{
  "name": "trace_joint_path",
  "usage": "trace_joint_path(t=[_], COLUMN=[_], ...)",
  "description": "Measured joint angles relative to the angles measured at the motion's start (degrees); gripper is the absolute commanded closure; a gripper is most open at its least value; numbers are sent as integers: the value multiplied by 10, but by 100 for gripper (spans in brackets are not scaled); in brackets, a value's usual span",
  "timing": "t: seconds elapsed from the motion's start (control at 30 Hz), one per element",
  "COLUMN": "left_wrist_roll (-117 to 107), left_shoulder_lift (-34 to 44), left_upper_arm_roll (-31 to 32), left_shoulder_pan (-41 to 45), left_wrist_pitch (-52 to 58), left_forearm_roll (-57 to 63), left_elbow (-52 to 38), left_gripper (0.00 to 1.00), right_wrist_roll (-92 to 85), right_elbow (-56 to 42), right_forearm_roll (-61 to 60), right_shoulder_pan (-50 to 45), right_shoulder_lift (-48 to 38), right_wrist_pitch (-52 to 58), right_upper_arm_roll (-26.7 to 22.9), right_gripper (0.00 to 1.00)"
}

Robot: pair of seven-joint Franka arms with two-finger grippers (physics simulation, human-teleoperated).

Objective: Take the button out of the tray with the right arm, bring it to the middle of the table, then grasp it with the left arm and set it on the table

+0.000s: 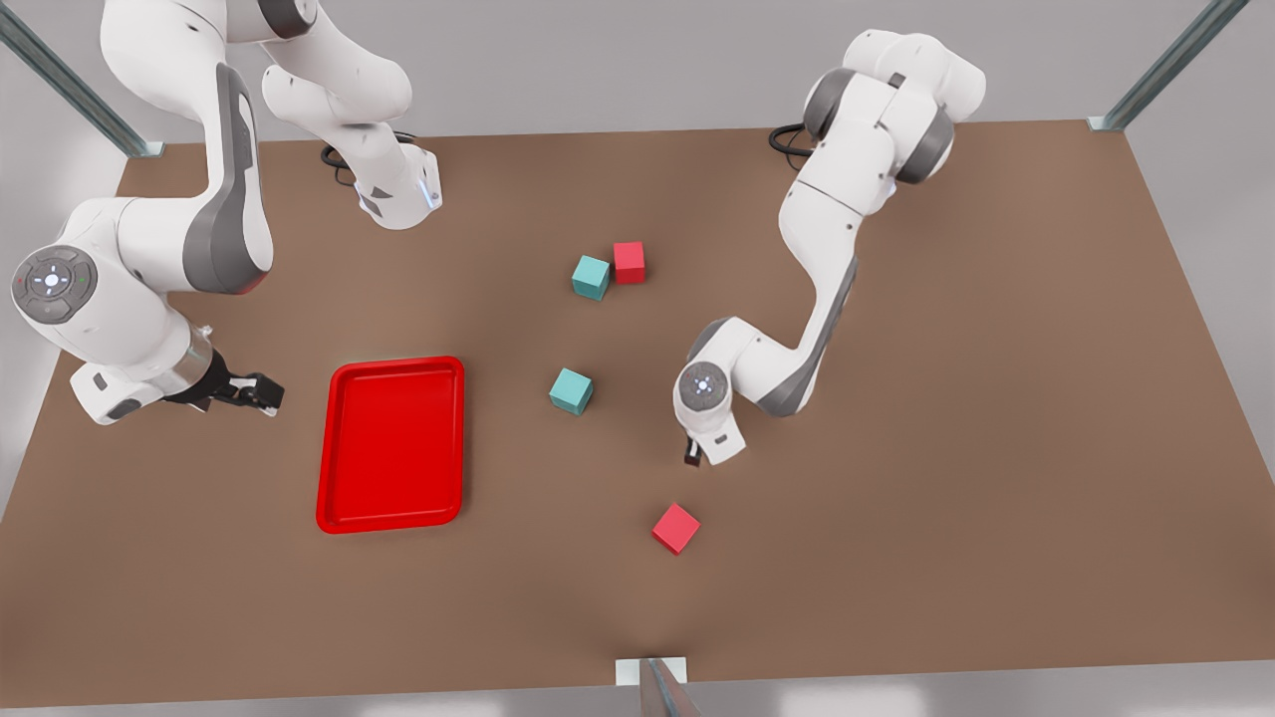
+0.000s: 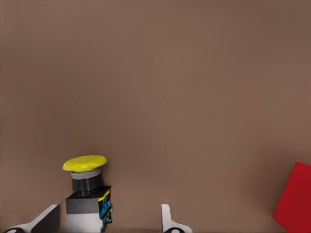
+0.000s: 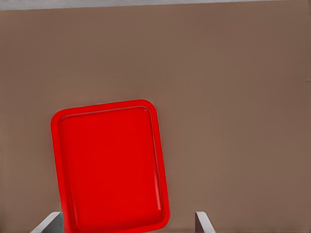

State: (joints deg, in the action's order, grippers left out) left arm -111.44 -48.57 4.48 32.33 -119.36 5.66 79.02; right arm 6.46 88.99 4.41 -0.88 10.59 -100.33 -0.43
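- My left claw (image 1: 693, 458) hangs low over mid-bench, its fingers (image 2: 167, 218) spread apart; the button (image 2: 86, 191) stands upright between them, close beside one finger, and I cannot tell if they touch.
- A red cube (image 1: 676, 528) lies at 6 o'clock of that claw.
- My right claw (image 1: 261, 393) waits open at 9 o'clock of the tray (image 1: 344, 513), which holds nothing.
- I judge the left grasp still to come: the button waits on the bench (image 1: 996, 448) where my right arm left it.
- Next I should centre my left claw on the button and close on it.

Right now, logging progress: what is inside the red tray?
Nothing: the tray's floor is bare red, none of it covered. The button stands between the left gripper's open fingers; the right gripper waits beside the tray.
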Motion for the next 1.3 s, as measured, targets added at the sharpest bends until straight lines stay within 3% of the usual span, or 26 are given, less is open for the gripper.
trace_joint_path(t=[0.2,0.9,1.03,1.1,1.17,1.3], left_wrist_roll=[-65,-157,-164,-168,-170,-172], left_shoulder_lift=[36,27,27,28,28,28], left_upper_arm_roll=[1,8,8,7,8,7], left_shoulder_pan=[2,4,4,4,3,1], left_wrist_pitch=[-40,-109,-111,-112,-112,-110], left_forearm_roll=[19,23,23,23,23,20], left_elbow=[70,105,105,105,105,104], left_gripper=[0,0,21,42,55,59], right_wrist_roll=[21,58,61,63,64,66], right_elbow=[0,-4,-3,-4,-4,-4], right_forearm_roll=[-1,-1,-1,-1,-1,-1], right_shoulder_pan=[0,-8,-8,-8,-8,-9], right_shoulder_lift=[0,0,0,0,0,0], right_wrist_pitch=[0,0,0,0,0,0], right_upper_arm_roll=[0,1,1,1,1,1], right_gripper=[0,0,0,0,0,0])
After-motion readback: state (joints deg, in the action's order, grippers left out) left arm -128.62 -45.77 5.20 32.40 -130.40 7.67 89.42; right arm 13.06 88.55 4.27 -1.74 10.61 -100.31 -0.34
